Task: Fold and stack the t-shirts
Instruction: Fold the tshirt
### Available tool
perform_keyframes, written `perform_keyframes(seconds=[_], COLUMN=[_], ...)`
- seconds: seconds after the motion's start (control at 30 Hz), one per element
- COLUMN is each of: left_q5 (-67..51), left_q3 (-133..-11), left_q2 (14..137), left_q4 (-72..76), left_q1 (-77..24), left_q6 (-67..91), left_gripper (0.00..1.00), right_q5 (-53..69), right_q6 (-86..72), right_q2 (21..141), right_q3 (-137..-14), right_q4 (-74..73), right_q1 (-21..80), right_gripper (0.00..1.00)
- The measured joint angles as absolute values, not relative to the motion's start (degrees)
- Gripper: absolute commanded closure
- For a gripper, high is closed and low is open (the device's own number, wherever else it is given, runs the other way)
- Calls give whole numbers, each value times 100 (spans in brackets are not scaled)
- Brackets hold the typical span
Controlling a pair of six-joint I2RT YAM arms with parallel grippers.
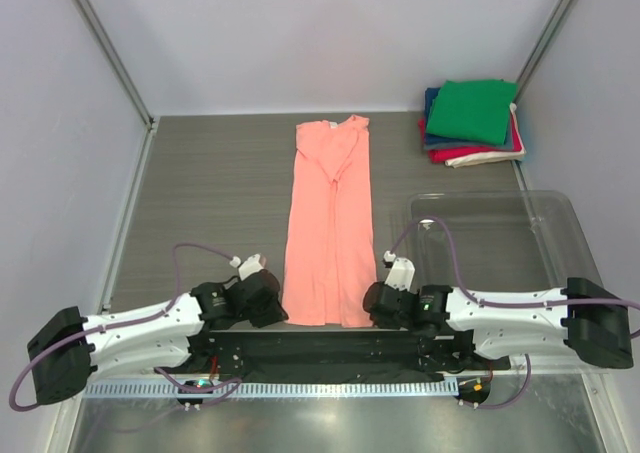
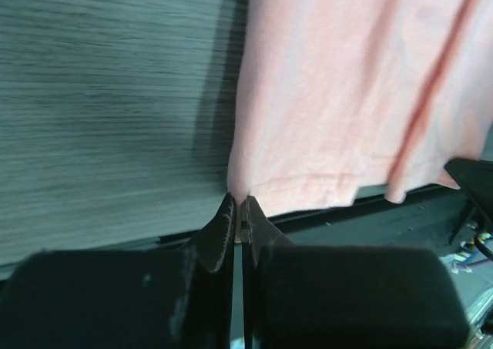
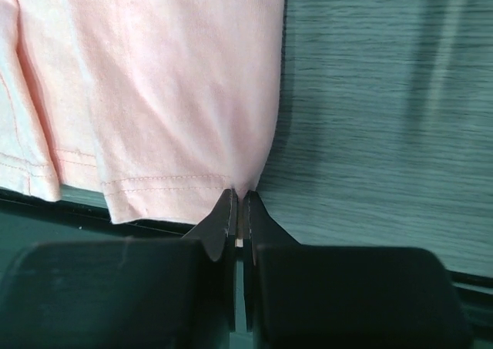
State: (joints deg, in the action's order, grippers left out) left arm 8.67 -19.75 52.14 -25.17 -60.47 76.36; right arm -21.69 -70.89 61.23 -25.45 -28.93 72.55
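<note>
Salmon-pink t-shirt [image 1: 328, 223] lies flat in the middle of the grey table [image 1: 210, 193], folded lengthwise into 1 long narrow strip, collar at the far end and hem at the near edge by the arm bases. The left gripper [image 2: 237, 210] is pinched closed on the hem's left corner and the right gripper [image 3: 237, 203] on its right corner, a sliver of pink cloth showing between each pair of tips. In the far right corner sits a stack of folded t-shirts [image 1: 470, 123], green on top, with a clear plastic tray [image 1: 540, 223] nearer on that side.
</note>
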Motion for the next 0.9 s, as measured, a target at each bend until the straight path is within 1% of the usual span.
perform_keyframes(seconds=[0.1, 0.23, 0.3, 0.43, 0.67, 0.9], left_q5=[989, 1317, 1435, 1476, 1015, 663], left_q3=[-2519, -3688, -4241, -4943, -5911, -7216], left_q2=[5212, 5323, 5520, 6049, 7459, 8949], left_q4=[-3035, -3588, -3763, -3865, -3811, -3712], left_q1=[-6080, -6077, -5981, -5494, -4077, -3350], left_q6=[7557, 7282, 7070, 6519, 5450, 4676], left_gripper=[100, 100, 100, 100, 100, 100], right_q5=[-2239, -2434, -2510, -2578, -2456, -2058], right_q6=[-7019, -6716, -6392, -5583, -4084, -3188], right_q2=[6016, 5972, 5990, 6228, 7483, 8764], right_q3=[-2762, -3518, -4023, -4864, -5992, -6838], right_q4=[-3271, -3741, -3887, -3953, -3846, -3468], right_q1=[7253, 7124, 6788, 5739, 4327, 3492], right_gripper=[99, 99, 99, 99, 99, 99])
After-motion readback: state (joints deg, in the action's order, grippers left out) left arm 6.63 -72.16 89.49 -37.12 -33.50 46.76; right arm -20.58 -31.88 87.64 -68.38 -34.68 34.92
